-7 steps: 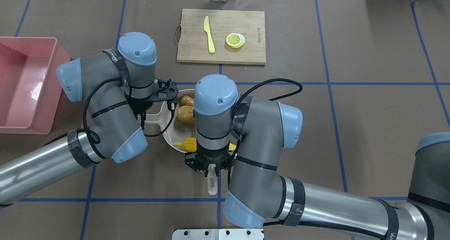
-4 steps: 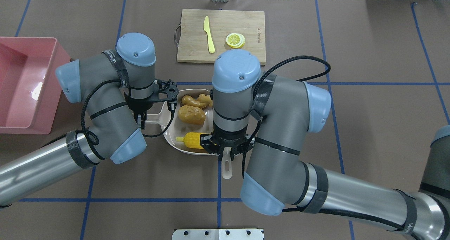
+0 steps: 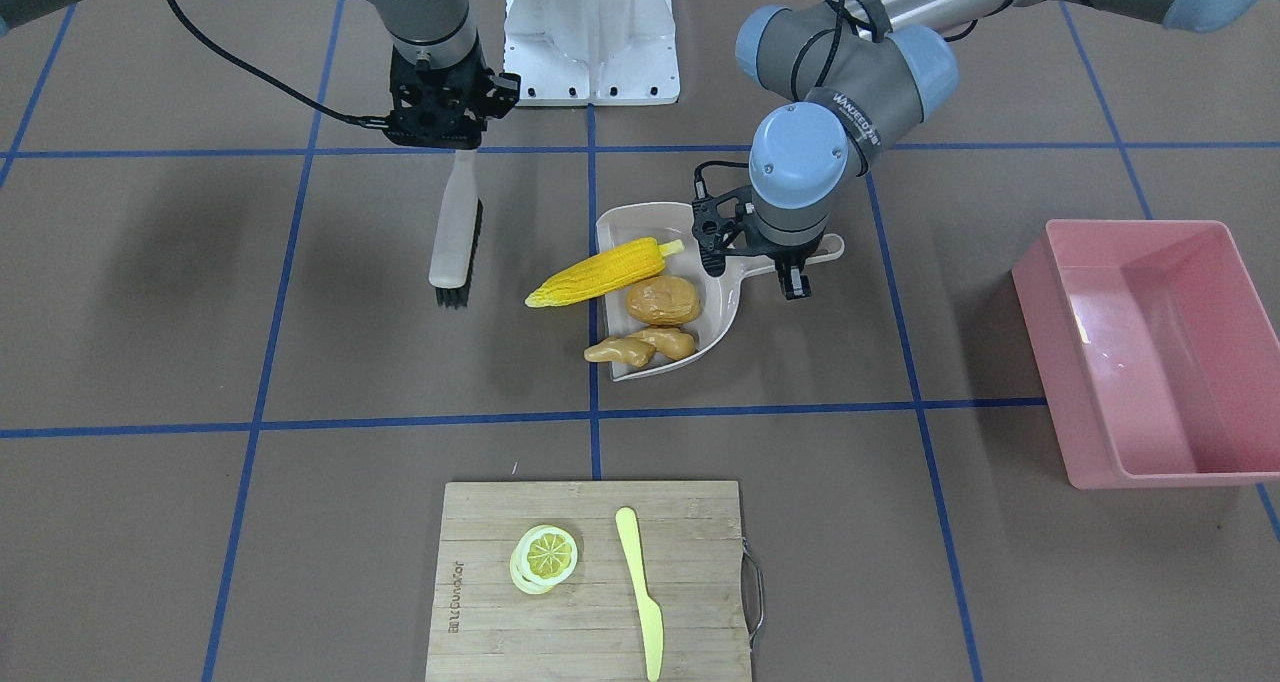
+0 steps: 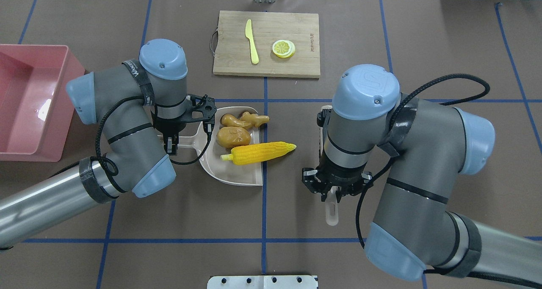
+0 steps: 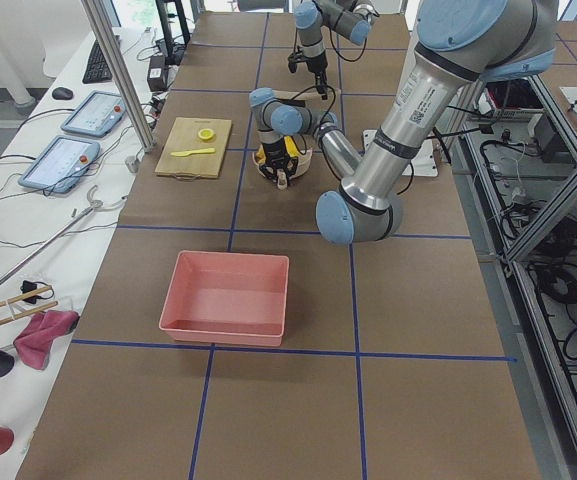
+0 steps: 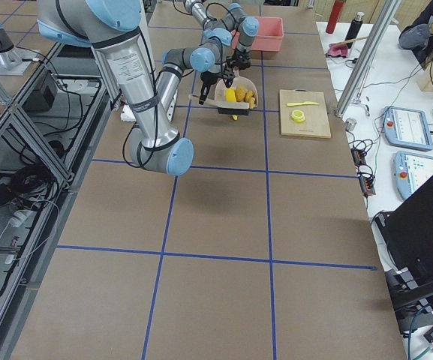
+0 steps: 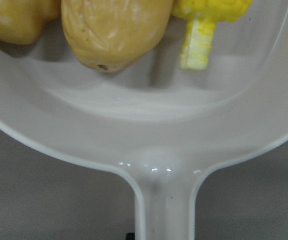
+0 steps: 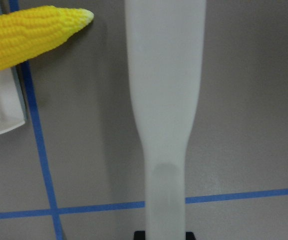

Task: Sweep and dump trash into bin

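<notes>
The beige dustpan (image 4: 237, 175) holds the brown potato (image 4: 233, 137), the tan ginger root (image 4: 243, 120) and the yellow corn cob (image 4: 259, 152). The cob's tip sticks out over the pan's open edge. My left gripper (image 4: 172, 140) is shut on the dustpan handle (image 7: 166, 200). My right gripper (image 4: 334, 192) is shut on the handle of a pale brush (image 3: 455, 232), right of the pan and apart from it. The pink bin (image 4: 25, 102) stands empty at the far left.
A wooden cutting board (image 4: 266, 43) at the back centre carries a pale yellow knife (image 4: 253, 41) and lemon slices (image 4: 283, 48). Blue tape lines cross the brown table cover. The robot's base plate (image 4: 262, 282) sits at the near edge.
My right arm has swung to the right with the brush, away from over the dustpan. The corn now lies further right, its tip past the pan's edge. The left arm has not moved.
</notes>
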You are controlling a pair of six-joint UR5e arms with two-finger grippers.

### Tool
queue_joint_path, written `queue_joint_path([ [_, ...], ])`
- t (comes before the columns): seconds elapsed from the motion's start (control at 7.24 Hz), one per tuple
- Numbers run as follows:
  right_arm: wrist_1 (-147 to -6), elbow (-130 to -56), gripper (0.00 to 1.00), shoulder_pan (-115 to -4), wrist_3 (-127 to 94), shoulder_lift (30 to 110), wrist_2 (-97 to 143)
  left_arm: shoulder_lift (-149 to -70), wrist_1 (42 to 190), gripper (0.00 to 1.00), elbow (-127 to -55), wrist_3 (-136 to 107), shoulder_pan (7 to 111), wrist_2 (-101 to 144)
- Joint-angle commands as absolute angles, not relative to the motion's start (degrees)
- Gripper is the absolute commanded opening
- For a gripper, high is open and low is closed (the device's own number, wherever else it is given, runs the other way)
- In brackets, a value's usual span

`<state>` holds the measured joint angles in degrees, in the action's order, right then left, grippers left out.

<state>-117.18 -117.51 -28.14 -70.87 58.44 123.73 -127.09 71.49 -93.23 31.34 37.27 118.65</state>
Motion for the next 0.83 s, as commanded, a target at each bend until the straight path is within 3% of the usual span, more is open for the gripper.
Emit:
queue_joint_path([
  [0.0,-118.3,-118.22,0.0,-22.96,-73.66,60.99,118.78,-127.09,73.99,0.0,-93.34,30.94,37.35,118.39],
  [0.69,-116.55,-111.81,0.0,-27.32,-61.2,60.21,115.84,-126.56,74.09,0.0,-93.25,31.46,37.35,118.3],
])
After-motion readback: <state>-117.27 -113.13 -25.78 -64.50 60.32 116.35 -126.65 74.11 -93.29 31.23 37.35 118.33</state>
